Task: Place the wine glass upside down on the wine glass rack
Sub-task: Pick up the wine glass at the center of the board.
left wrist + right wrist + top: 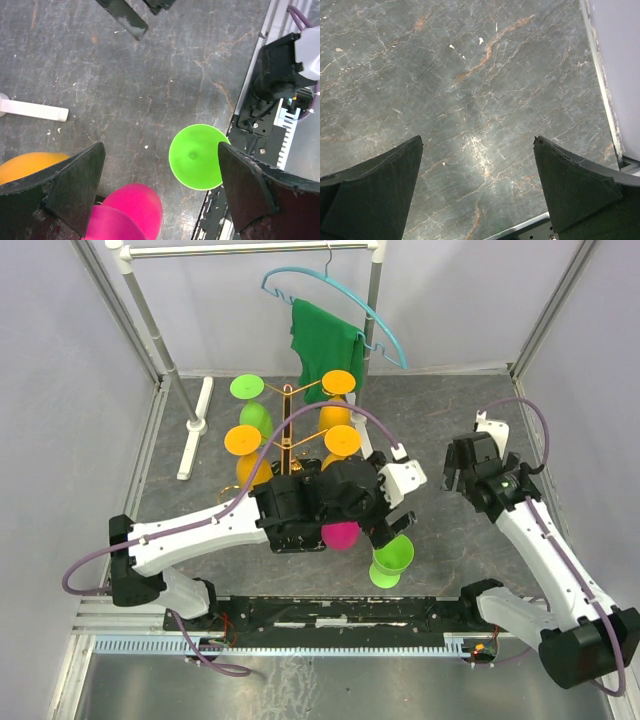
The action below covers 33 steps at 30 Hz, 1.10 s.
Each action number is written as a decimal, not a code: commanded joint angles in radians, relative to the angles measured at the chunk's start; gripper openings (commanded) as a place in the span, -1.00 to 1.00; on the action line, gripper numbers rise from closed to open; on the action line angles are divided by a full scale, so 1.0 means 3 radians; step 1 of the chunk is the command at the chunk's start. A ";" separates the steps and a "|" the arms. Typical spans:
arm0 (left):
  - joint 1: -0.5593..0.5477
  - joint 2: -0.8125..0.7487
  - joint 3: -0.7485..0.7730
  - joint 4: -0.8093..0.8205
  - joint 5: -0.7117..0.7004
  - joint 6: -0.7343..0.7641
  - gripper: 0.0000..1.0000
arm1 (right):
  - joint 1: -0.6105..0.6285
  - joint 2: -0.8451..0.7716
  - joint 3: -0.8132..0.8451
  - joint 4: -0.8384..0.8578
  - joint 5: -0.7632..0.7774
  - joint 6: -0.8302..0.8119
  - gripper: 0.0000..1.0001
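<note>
Wine glass (196,156) below left end effector (161,146)

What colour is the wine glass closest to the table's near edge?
Lime green. The wine glass shows best in the left wrist view.

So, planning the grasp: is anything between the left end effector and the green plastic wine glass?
Nothing visible: the green plastic wine glass sits under the open left end effector; a pink plastic glass stands aside.
</note>
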 commanded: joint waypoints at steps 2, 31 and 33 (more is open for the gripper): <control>-0.0187 -0.0057 0.0014 0.0082 -0.0111 0.0001 0.99 | -0.0589 0.0120 -0.0046 0.0276 -0.0663 -0.0278 1.00; -0.0664 0.0913 0.0222 -0.0281 -0.0537 -0.0251 0.62 | -0.0966 -0.0165 -0.0296 0.0301 -0.0910 -0.0401 1.00; -0.0666 0.0940 0.0223 -0.0279 -0.0501 -0.0265 0.53 | -0.0969 -0.0171 -0.0307 0.0301 -0.0901 -0.0407 1.00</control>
